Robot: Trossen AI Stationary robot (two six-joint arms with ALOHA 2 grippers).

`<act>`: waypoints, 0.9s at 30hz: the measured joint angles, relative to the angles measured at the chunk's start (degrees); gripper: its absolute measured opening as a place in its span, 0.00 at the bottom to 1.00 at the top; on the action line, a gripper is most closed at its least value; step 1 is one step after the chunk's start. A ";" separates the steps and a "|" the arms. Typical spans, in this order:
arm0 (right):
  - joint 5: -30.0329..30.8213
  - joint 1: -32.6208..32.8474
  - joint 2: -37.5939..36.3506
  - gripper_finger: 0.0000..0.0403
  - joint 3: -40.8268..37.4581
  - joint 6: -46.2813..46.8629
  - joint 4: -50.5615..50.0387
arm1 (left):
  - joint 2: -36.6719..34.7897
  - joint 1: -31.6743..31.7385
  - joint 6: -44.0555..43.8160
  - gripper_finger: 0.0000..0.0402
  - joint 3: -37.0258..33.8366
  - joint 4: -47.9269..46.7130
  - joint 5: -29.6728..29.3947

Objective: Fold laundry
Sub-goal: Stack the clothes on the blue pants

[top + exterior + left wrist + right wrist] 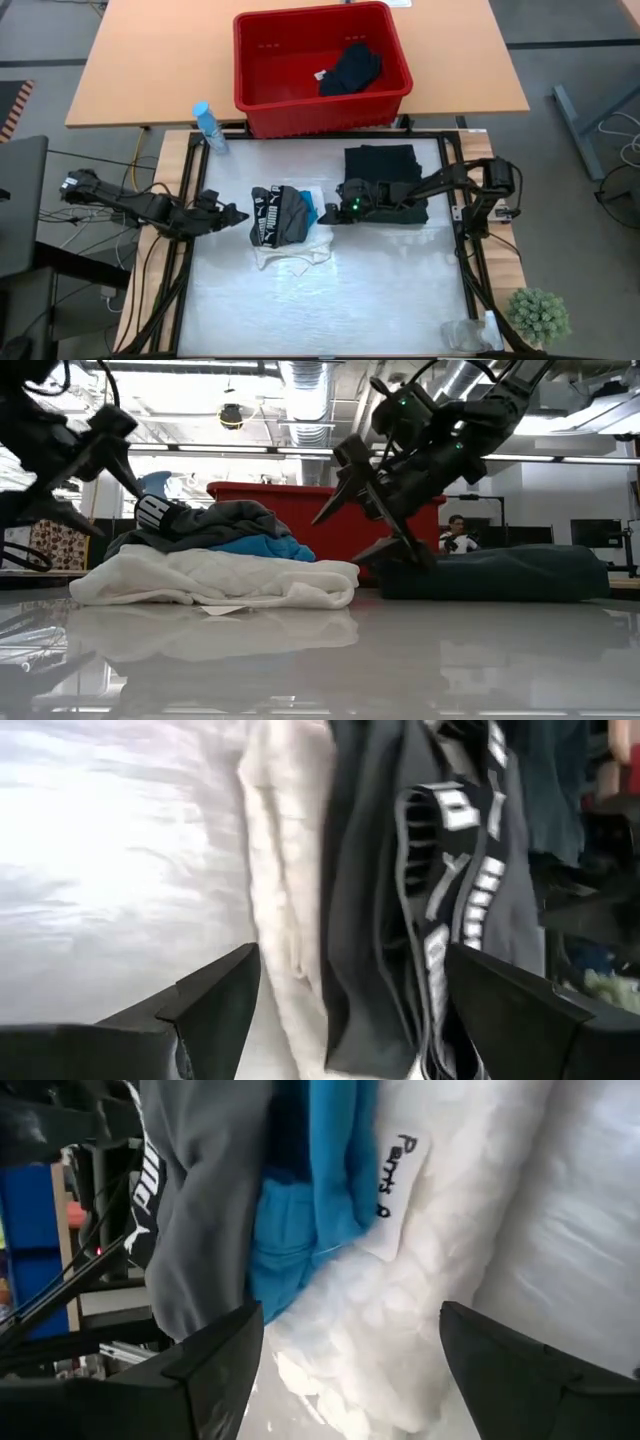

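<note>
The laundry pile (285,225) lies mid-table: a white textured garment (430,1280) underneath, a teal piece (310,1190) on it, and a dark grey garment with a lettered waistband (440,890) on top. To its right, folded black garments (388,175) lie stacked. My left gripper (237,214) hovers open just left of the pile, fingers level with the middle of its left edge. My right gripper (333,213) hovers open just right of the pile, over the black stack's left edge, slanting down toward the white and teal pieces.
A red slotted basket (262,95) stands on the wooden table behind, with a dark garment (350,70) inside. A blue-capped bottle (209,128) stands at the far left corner. A small plant (538,315) and clear plastic (470,333) sit near right. The near table surface (320,310) is bare.
</note>
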 joint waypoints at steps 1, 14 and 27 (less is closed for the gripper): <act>-0.10 -0.27 0.00 0.82 0.01 -0.09 -0.35 | -0.01 0.36 -0.68 0.77 -1.22 1.56 0.01; 2.21 -3.60 -0.13 0.82 0.05 -2.47 -7.05 | 0.72 4.03 -5.32 0.77 -11.97 16.23 2.56; 5.26 -4.74 -0.13 0.82 0.04 -1.87 -9.01 | 9.91 8.76 -1.52 0.77 -11.95 23.73 5.70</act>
